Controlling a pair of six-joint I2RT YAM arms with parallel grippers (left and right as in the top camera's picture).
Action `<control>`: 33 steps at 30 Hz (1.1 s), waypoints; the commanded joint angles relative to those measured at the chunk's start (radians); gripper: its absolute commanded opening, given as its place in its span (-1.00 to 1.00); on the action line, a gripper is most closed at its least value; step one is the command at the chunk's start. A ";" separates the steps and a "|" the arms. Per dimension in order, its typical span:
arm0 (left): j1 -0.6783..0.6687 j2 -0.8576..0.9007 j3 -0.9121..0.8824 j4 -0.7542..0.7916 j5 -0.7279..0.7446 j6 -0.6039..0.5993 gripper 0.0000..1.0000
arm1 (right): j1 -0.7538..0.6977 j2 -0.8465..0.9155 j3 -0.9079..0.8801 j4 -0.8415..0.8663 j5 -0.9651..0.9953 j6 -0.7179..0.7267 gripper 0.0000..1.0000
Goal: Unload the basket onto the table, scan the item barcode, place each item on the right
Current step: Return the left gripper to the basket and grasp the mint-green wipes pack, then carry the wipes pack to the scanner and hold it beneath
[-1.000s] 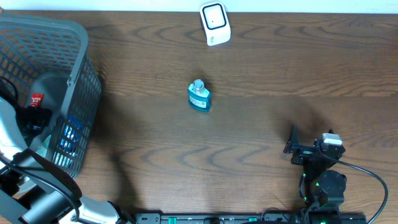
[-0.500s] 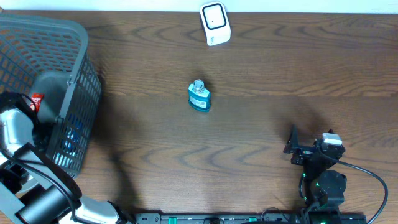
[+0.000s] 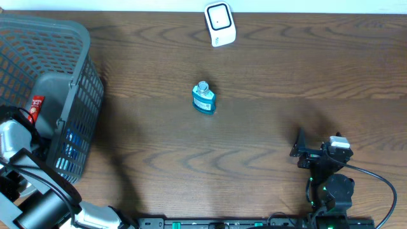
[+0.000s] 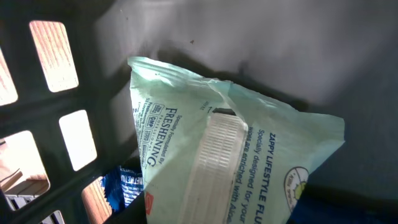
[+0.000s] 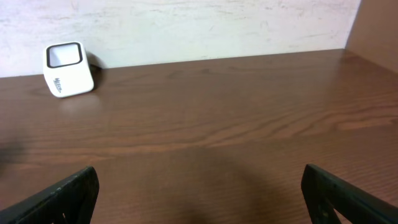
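**Overhead:** Grey plastic mesh basket [image 3: 84,76] is sitting at the left edge of the dark wood-grain surface [image 3: 267,83]. Left arm [image 3: 13,137] is reaching down into it. The left tool is hiding under its own wrist, so I can't tell if it's spread or pinching. A small red label [image 3: 36,104] is showing inside the basket, print too small to read. A squat blue bottle [image 3: 203,100] with a clear cap is standing mid-surface, well apart from everything else. The white rounded scanner [image 3: 220,24], with a dark square window, is sitting at the far edge. Right tool [image 3: 296,144] is sitting near the front right.

**Left wrist:** Looking into the basket. The mint-green plastic pouch [image 4: 249,162] is lying on the solid grey floor, one corner against the gridded wall. A white ribbed lid strip [image 4: 214,155] is running across its face. Print is reading "FRESHENING", "ZAPPY LIFESTYLE FLU…" and "specially designed for your…". A blue crinkly pack [image 4: 124,183] is peeking out from under it. The tool's fingers are out of frame.

**Right wrist:** The right tool's two black fingers [image 5: 62,193] are standing wide apart at the bottom corners, with only bare surface between them. The scanner is standing far left against a pale plaster wall [image 5: 217,25]. The small dark logo on its front is unreadable.
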 commanded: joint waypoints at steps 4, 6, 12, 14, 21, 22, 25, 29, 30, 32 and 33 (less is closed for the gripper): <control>0.007 -0.013 0.155 -0.128 0.076 -0.009 -0.37 | 0.009 -0.002 -0.002 -0.004 0.004 -0.012 0.99; 0.007 -0.023 0.262 -0.199 0.090 -0.009 -0.38 | 0.009 -0.002 -0.002 -0.003 0.004 -0.012 0.98; 0.007 -0.072 0.635 -0.385 0.127 -0.009 -0.38 | 0.009 -0.002 -0.002 -0.004 0.004 -0.012 0.99; 0.007 -0.097 0.737 -0.413 0.203 -0.009 -0.37 | 0.009 -0.002 -0.002 -0.003 0.004 -0.012 0.99; -0.114 -0.252 0.863 -0.410 0.316 -0.077 -0.37 | 0.009 -0.002 -0.002 -0.004 0.004 -0.012 0.98; -0.164 -0.281 0.863 -0.404 0.324 -0.077 -0.37 | 0.009 -0.002 -0.002 -0.003 0.004 -0.012 0.98; -0.362 -0.350 0.863 -0.389 0.328 -0.078 -0.37 | 0.009 -0.002 -0.002 -0.004 0.004 -0.012 0.99; -0.686 -0.378 0.863 -0.322 0.321 -0.077 -0.35 | 0.009 -0.002 -0.002 -0.004 0.004 -0.012 0.98; -0.768 -0.374 0.862 -0.296 0.315 -0.077 -0.35 | 0.009 -0.002 -0.002 -0.004 0.004 -0.012 0.98; -0.948 -0.348 0.859 -0.232 0.269 -0.077 -0.34 | 0.009 -0.002 -0.002 -0.003 0.004 -0.013 0.99; -1.028 -0.328 0.859 -0.204 0.238 -0.077 -0.33 | 0.009 -0.002 -0.002 -0.004 0.004 -0.012 0.99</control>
